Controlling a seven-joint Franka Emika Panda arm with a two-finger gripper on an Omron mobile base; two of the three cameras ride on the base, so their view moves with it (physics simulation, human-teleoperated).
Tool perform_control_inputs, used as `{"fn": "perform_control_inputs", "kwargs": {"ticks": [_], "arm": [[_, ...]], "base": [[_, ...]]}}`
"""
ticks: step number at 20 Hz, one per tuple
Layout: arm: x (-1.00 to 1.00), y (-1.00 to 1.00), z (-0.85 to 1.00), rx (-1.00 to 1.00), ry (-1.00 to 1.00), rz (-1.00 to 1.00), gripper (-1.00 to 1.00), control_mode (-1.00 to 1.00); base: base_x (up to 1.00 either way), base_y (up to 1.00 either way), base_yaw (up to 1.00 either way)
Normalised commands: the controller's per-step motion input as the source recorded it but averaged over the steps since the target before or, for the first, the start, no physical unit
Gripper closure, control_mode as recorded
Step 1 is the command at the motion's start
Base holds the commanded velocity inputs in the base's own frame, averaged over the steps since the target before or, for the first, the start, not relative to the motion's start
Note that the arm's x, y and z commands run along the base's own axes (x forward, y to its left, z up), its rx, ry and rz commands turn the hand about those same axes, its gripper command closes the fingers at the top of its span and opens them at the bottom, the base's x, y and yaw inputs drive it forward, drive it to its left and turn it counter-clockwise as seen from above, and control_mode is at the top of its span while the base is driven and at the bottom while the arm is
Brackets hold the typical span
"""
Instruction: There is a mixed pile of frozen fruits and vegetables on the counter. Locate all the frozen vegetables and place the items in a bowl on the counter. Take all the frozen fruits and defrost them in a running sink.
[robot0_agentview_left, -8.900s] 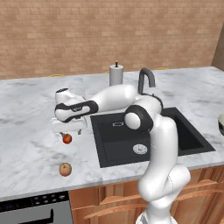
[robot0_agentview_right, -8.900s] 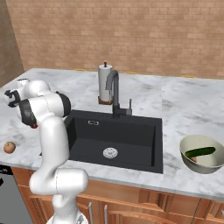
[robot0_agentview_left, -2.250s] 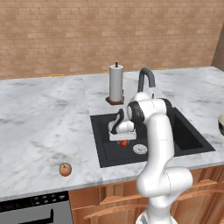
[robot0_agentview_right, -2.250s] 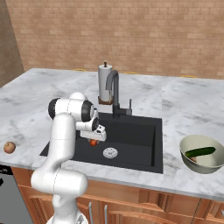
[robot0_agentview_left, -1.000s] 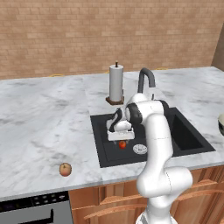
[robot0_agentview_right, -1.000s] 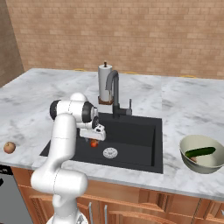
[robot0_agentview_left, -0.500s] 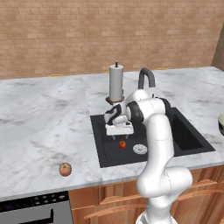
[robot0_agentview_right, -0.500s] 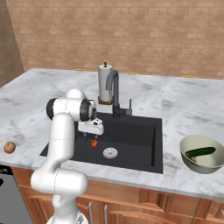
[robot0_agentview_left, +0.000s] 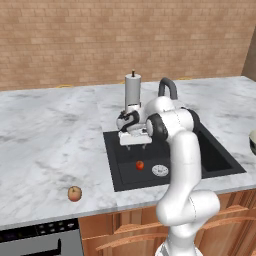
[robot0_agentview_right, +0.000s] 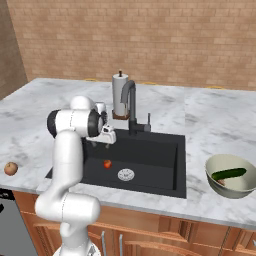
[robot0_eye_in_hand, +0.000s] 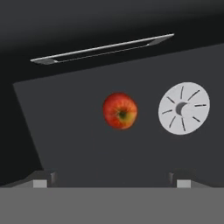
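Black sink (robot0_agentview_left: 220, 159) holding 1 red apple (robot0_agentview_left: 140, 164) on its floor, just beside the round silver drain (robot0_agentview_left: 160, 170). Cream bowl (robot0_agentview_right: 216, 183) on the marble counter (robot0_agentview_left: 45, 145) right of the basin, with a green cucumber (robot0_agentview_right: 229, 173) inside. Gripper (robot0_agentview_left: 135, 145) hanging above the apple, fingers spread wide, gripping nothing, touching nothing. Orange-tan peach (robot0_agentview_left: 74, 193) alone near the counter's front edge, well apart. Paper-towel roll (robot0_agentview_left: 132, 90) and gooseneck faucet (robot0_agentview_left: 168, 87) behind the basin.

The red apple (robot0_agentview_left: 140, 164) lies in the sink (robot0_agentview_left: 125, 170) beside the drain (robot0_agentview_left: 160, 170), below the gripper (robot0_agentview_left: 134, 145).
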Motion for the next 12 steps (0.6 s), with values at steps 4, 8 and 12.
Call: {"fn": "perform_control_inputs", "kwargs": {"ticks": [4,8,12], "arm": [[-0.22,0.09,0.40,0.00,-0.07,0.00,-1.00,-1.00],[-0.22,0.13,0.40,0.00,-0.12,0.00,-1.00,-1.00],[-0.22,0.13,0.42,0.00,-0.12,0.00,-1.00,-1.00]], "base": [[0.00,0.00,0.00],[0.00,0.00,0.00],[0.00,0.00,0.00]]}}
